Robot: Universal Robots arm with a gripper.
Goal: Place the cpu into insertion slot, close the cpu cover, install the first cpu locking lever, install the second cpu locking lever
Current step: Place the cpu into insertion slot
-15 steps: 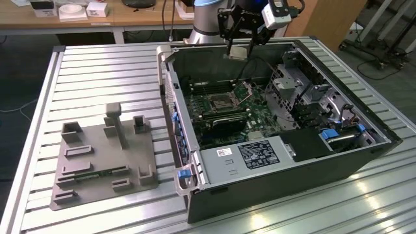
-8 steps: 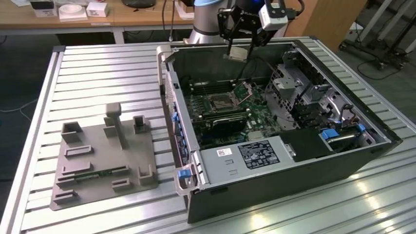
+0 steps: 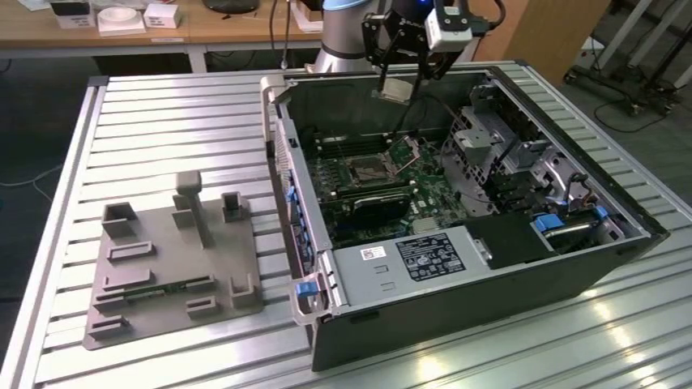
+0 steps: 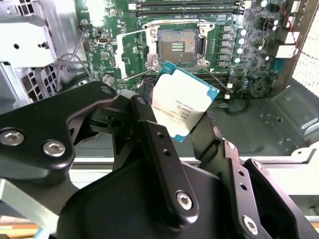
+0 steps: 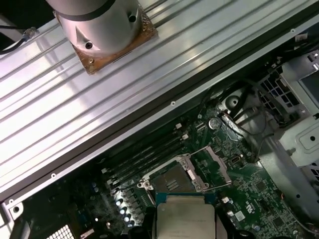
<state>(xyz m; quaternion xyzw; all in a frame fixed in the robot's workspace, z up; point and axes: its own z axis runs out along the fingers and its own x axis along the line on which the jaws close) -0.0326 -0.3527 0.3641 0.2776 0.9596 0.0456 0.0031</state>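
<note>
The cpu [image 4: 184,102], a small square chip with a pale metal top, hangs tilted between my gripper's [image 4: 185,130] black fingers [image 4: 154,144], which are shut on its edges. In the exterior view the gripper [image 3: 400,79] holds the cpu [image 3: 395,91] high over the back of the open computer case. Below it, the insertion slot [image 4: 178,47] on the green motherboard lies open and bare. The cpu cover [image 4: 130,54], a thin silvery frame, is swung up beside the slot. The first wrist view shows the cpu [image 5: 185,219] just short of the slot [image 5: 172,179], with the cover [image 5: 215,160] raised.
The case [image 3: 465,308] lies open on a slatted aluminium table [image 3: 162,121]. A silvery-grey box with a white label [image 3: 430,255] and a metal drive cage [image 3: 487,138] flank the motherboard. A grey fixture plate [image 3: 162,267] stands at the exterior view's left. The arm's base [image 5: 99,25] is behind the case.
</note>
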